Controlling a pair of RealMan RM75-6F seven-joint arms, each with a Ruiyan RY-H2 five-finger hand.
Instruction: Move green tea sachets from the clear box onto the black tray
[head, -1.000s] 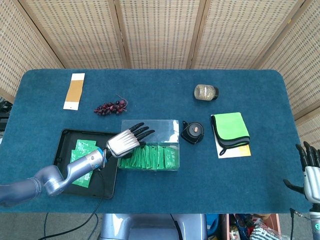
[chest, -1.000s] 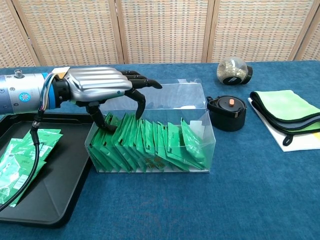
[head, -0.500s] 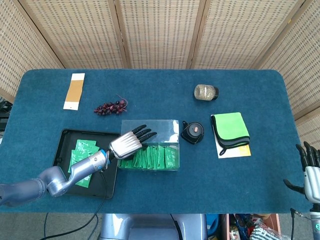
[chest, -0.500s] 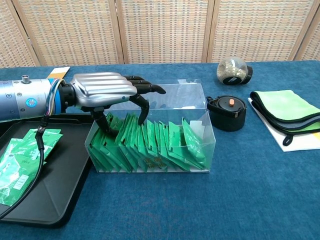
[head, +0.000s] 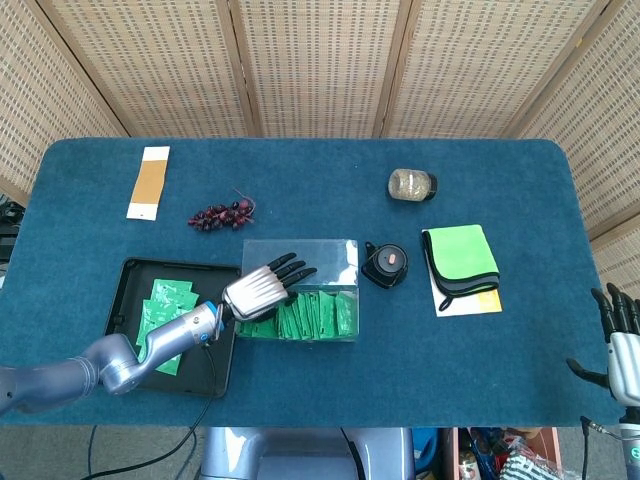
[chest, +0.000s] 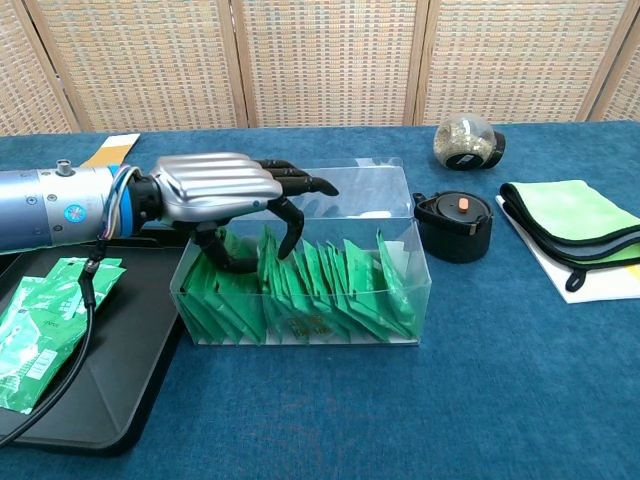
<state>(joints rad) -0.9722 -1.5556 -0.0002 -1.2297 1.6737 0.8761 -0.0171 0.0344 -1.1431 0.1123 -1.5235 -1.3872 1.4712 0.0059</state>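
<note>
The left hand (chest: 222, 195) reaches into the clear box (chest: 400, 235), fingers (chest: 288, 212) curled among the upright green tea sachets (chest: 330, 290); whether one is pinched, I cannot tell. Next: secure one, lift, carry to the black tray (chest: 130, 370).

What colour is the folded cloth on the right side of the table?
Bright green with a dark edge; the folded cloth shows best in the head view.
</note>
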